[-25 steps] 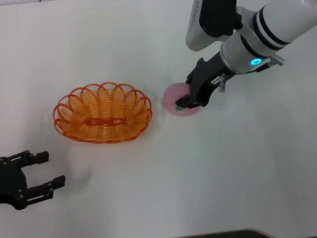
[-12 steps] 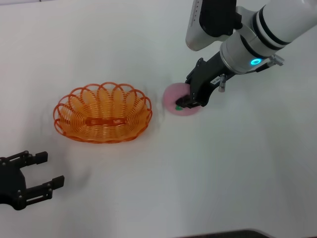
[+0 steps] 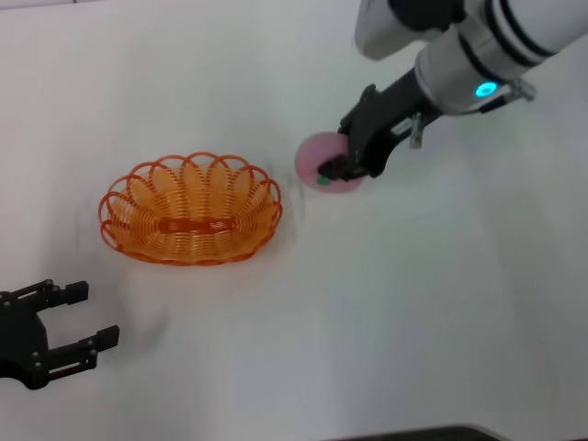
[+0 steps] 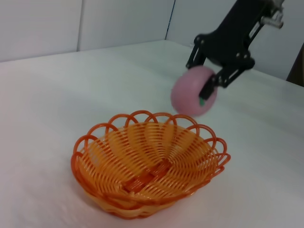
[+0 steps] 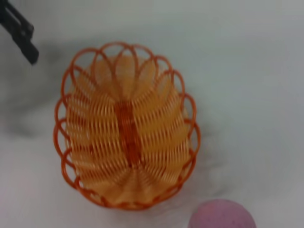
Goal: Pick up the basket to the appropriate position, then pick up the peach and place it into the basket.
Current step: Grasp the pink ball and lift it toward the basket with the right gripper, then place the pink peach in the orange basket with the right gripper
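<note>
Pink peach (image 3: 322, 162) pinched in the jaws of the right gripper (image 3: 342, 171) and held clear of the white worktop (image 3: 413, 303), beside the empty orange basket (image 3: 190, 209). Left gripper (image 3: 69, 322) idles near the robot, jaws spread. Carry step in hand; next, centre over the basket and release.

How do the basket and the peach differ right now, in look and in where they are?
The basket is orange looped wire, oval and open; the peach is a solid pink ball. The basket is clearly wider than the peach. The basket rests on the table, ungripped, while the peach is held off it by the right gripper. The left gripper sits open, apart from both.
</note>
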### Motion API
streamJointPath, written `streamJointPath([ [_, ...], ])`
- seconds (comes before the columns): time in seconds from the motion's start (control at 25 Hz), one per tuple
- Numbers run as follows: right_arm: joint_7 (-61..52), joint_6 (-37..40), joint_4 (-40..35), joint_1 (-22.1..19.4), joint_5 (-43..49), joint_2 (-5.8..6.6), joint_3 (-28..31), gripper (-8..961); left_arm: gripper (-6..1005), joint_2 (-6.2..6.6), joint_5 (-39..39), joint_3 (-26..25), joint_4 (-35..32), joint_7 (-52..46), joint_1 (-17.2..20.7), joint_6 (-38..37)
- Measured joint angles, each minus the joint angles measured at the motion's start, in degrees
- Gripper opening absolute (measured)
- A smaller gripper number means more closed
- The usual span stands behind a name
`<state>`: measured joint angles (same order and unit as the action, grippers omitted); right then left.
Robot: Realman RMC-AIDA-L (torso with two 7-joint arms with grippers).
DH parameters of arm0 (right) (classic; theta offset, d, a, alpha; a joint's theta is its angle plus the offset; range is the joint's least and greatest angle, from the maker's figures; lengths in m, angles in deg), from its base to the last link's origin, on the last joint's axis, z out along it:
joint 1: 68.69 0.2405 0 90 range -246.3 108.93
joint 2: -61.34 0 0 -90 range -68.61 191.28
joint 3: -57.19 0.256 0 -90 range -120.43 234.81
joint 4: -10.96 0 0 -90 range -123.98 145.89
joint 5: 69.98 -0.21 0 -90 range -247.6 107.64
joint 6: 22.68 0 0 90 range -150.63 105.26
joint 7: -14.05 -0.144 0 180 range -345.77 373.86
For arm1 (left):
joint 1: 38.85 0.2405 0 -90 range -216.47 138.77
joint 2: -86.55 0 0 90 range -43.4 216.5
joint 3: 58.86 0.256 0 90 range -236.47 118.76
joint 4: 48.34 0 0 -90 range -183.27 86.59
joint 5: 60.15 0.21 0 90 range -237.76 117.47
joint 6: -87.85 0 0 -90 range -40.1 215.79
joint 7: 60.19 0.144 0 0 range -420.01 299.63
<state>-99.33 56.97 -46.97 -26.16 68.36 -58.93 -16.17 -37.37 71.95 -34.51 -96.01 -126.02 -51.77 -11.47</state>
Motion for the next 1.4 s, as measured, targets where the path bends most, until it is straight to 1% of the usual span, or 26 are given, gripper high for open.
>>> streamJointPath([
  [0.12, 0.00, 1.81, -4.00, -1.44, -1.66, 0.14, 1.01, 356, 753, 0.00, 0.00, 0.00, -0.15, -0.28, 0.00, -0.01],
  [0.24, 0.00, 2.79, -6.38, -2.51, -2.47, 0.22, 1.43, 359, 753, 0.00, 0.00, 0.00, -0.23, -0.66, 0.00, -0.04],
  [0.48, 0.01, 3.00, -6.67, -2.72, -3.03, 0.16, 0.86, 367, 753, 0.00, 0.00, 0.00, -0.23, -0.71, 0.00, -0.09],
  [0.8, 0.40, 3.00, -6.93, -2.25, -8.78, -0.02, -2.12, 377, 753, 0.00, 0.00, 0.00, -0.23, -0.71, 0.00, -0.17],
  [1.0, 0.49, 0.08, -6.64, -1.50, -11.26, -0.20, -6.84, 383, 752, 0.00, 0.00, -0.07, -0.23, -0.70, 0.00, -0.18],
  [1.24, 0.46, -7.62, -5.37, -0.58, -13.06, -0.42, -15.16, 390, 752, 0.00, 0.00, -0.11, -0.23, -0.70, 0.00, -0.19],
  [1.4, 0.21, -12.50, -4.69, -0.19, -13.28, -0.54, -19.69, 395, 752, 0.00, 0.00, -0.42, -0.23, -0.70, 0.00, -0.18],
])
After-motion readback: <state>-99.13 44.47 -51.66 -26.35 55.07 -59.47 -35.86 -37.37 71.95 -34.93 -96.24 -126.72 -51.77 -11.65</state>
